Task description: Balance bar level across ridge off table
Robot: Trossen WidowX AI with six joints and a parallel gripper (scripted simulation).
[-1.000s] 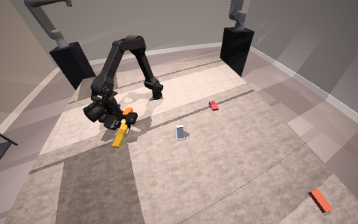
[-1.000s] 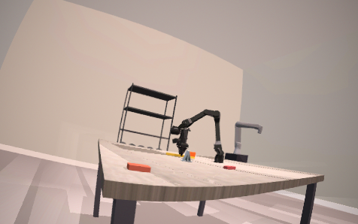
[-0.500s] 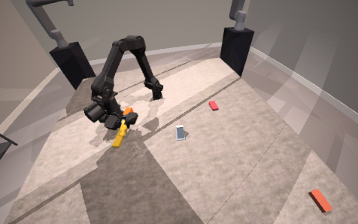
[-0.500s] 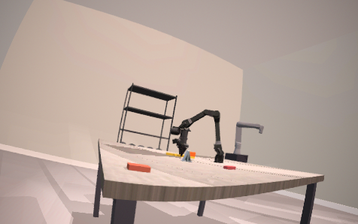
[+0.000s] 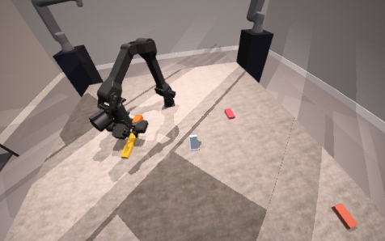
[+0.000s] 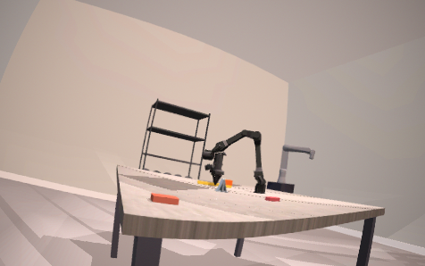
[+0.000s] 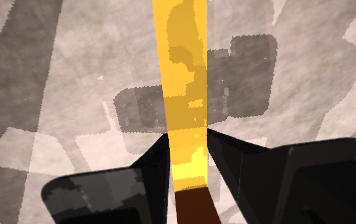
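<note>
Our gripper's fingers (image 5: 134,130) (image 6: 216,182) pinch the bar (image 5: 129,146) (image 6: 206,183) (image 7: 185,75) near its orange block, probably the weighted end, for a balanced lift; the ridge (image 5: 194,143) (image 6: 221,186) stands apart, leaving room around the grasp.

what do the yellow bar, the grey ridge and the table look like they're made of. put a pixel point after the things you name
Yellow bar (image 5: 129,146) (image 7: 186,100): perhaps painted wood or plastic; smooth, evenly coloured faces.

Grey ridge (image 5: 194,143) (image 6: 220,187): possibly plastic or metal; plain, pale sloping sides.

Table (image 5: 226,174) (image 6: 214,228): likely wood or laminate; brown, streaked edge, mottled top.
</note>
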